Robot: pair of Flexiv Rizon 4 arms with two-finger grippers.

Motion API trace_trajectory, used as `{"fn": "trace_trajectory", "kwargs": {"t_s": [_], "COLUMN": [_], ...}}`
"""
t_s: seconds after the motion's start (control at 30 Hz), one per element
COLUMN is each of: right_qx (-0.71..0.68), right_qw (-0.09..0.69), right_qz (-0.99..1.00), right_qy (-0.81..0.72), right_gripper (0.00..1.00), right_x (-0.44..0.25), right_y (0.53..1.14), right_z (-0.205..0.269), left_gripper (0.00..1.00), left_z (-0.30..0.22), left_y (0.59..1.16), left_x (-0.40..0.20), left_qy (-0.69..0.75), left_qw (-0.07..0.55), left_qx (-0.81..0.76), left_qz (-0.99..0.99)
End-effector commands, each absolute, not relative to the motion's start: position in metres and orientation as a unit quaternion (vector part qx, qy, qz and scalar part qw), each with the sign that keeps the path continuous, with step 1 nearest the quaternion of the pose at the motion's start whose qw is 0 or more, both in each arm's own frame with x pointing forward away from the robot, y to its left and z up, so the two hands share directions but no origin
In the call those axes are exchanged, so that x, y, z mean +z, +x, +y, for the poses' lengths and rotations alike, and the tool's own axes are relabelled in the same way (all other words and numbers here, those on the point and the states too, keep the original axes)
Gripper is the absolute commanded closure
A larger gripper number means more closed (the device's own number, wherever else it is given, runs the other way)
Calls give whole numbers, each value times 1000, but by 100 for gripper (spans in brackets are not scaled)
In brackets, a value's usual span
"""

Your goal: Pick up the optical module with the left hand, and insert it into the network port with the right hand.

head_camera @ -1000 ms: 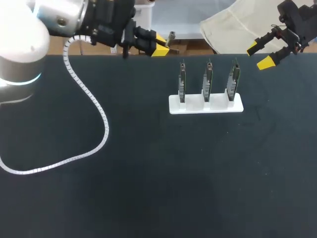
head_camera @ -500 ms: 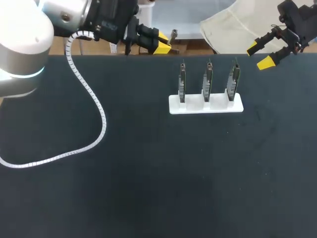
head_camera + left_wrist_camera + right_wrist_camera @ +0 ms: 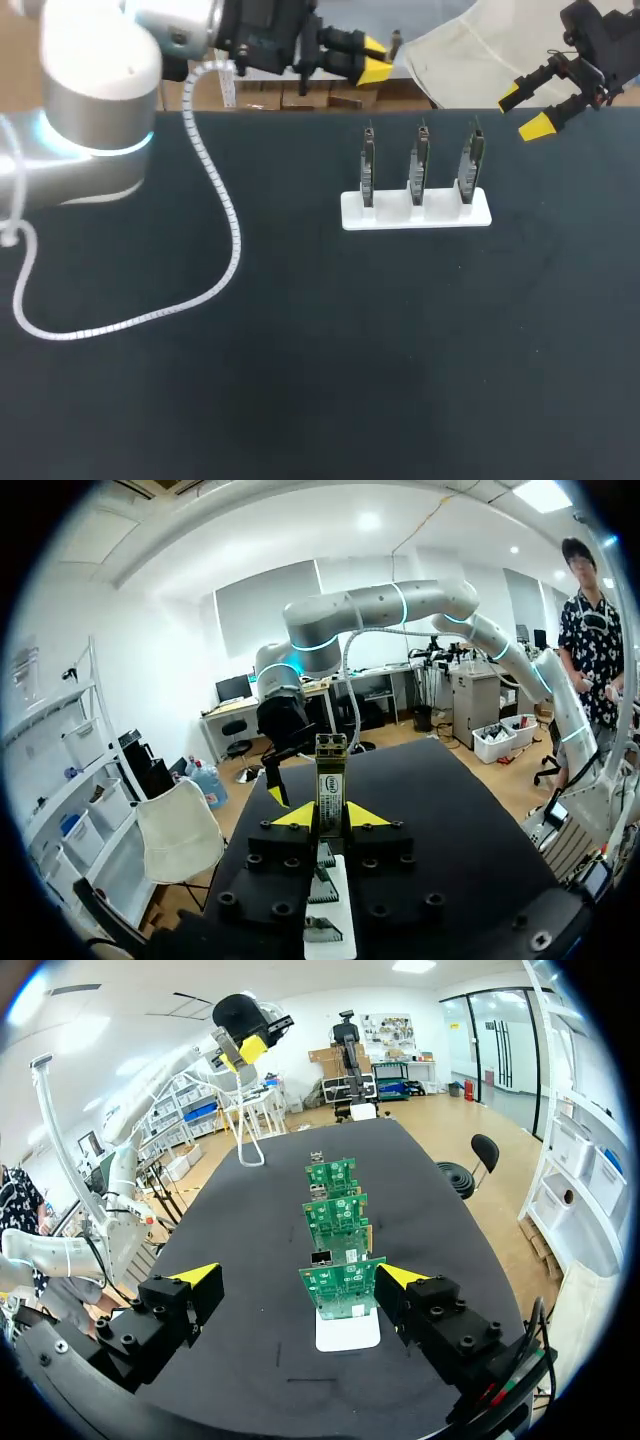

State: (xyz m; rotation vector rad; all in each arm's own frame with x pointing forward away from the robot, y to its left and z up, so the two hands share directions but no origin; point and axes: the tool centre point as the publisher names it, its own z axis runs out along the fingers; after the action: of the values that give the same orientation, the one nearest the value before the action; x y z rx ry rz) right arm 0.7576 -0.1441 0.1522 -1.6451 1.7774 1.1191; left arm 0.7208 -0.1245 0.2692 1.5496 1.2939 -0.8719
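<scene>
Black table (image 3: 300, 350), with my left arm (image 3: 100, 80) stretched level along its far edge, left gripper (image 3: 374, 58) clamped on the optical module (image 3: 330, 780), which juts past the yellow tips and bears a white printed label (image 3: 329, 786). Right gripper (image 3: 528, 110) hangs spread wide over the far right corner, near three green boards (image 3: 420, 160) upright in a white stand (image 3: 415, 214).

Head view: the left arm (image 3: 100, 90) is cut by the top and left edges and the right arm (image 3: 600, 40) by the top-right corner. The optical module (image 3: 396, 42) is only a small grey stub past the left gripper (image 3: 362, 58), too small to tell its shape. Left wrist view: the module's lower end is hidden between the gripper's yellow tips. On the three boards (image 3: 420, 160) the network port is too small to make out from the head view. In the right wrist view the nearest board covers the lower parts of the two behind it and part of the white stand (image 3: 348, 1332).
</scene>
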Motion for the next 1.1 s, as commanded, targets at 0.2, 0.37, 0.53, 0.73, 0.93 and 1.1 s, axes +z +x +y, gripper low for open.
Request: {"fn": "trace_trajectory", "kwargs": {"t_s": [0.2, 0.37, 0.53, 0.73, 0.93, 1.1], "right_qx": [408, 408, 408, 408, 408, 408], "right_qw": [235, 235, 235, 235, 235, 235], "right_qz": [648, 648, 648, 648, 648, 648], "right_qy": [-599, -599, -599, -599, -599, -599], "right_gripper": [0, 0, 0, 0, 0, 0], "right_x": [152, 152, 152, 152, 152, 152], "right_y": [757, 757, 757, 757, 757, 757], "right_z": [-144, -144, -144, -144, -144, -144], "left_gripper": [100, 100, 100, 100, 100, 100], "left_z": [-198, -208, -220, -229, -226, -226], "left_y": [775, 780, 775, 766, 763, 763], "left_x": [262, 257, 246, 237, 238, 238], "left_qy": [621, 587, 561, 547, 547, 547], "left_qw": [437, 457, 455, 448, 449, 449], "left_qx": [-404, -421, -445, -462, -461, -461], "left_qz": [510, 518, 529, 535, 535, 535]}}
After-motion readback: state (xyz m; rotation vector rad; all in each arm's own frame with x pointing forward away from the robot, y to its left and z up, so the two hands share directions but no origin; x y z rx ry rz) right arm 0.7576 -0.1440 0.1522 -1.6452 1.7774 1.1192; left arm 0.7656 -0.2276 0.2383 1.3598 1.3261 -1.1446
